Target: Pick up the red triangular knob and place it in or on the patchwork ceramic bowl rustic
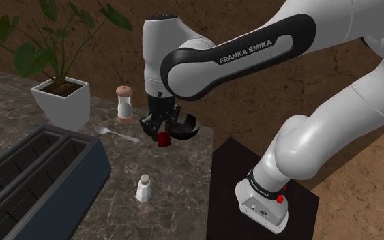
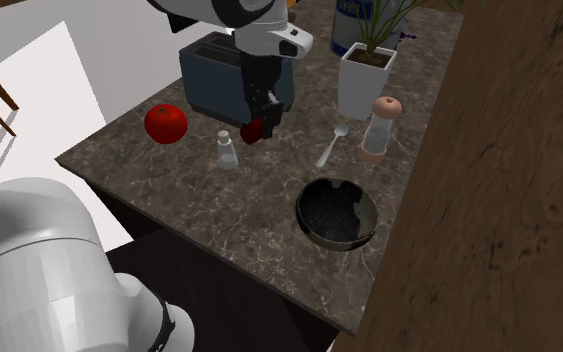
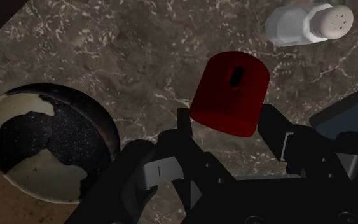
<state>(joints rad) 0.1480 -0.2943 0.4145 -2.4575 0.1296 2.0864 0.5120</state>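
My black gripper [image 3: 228,124] is shut on the red knob [image 3: 230,93], a rounded block with a slot in its end face, clasped between both fingers. In the shoulder view the gripper [image 1: 161,131] holds the knob [image 1: 163,139] just above the dark marble counter [image 1: 176,198]. The bowl [image 1: 189,127], dark inside with pale patches, sits right behind the gripper there, partly hidden. From the second exterior view the knob [image 2: 252,129] hangs under the gripper [image 2: 259,120], and the bowl [image 2: 336,212] lies apart from it toward that view's lower right. In the wrist view the bowl [image 3: 44,153] lies beside the fingers.
A white shaker [image 1: 143,188] [image 2: 227,151] stands close to the knob. A spoon [image 2: 331,146], a pepper mill [image 2: 379,130] and a potted plant [image 2: 367,80] line the wall side. A dark toaster [image 1: 33,177] and a red tomato [image 2: 166,123] lie farther off.
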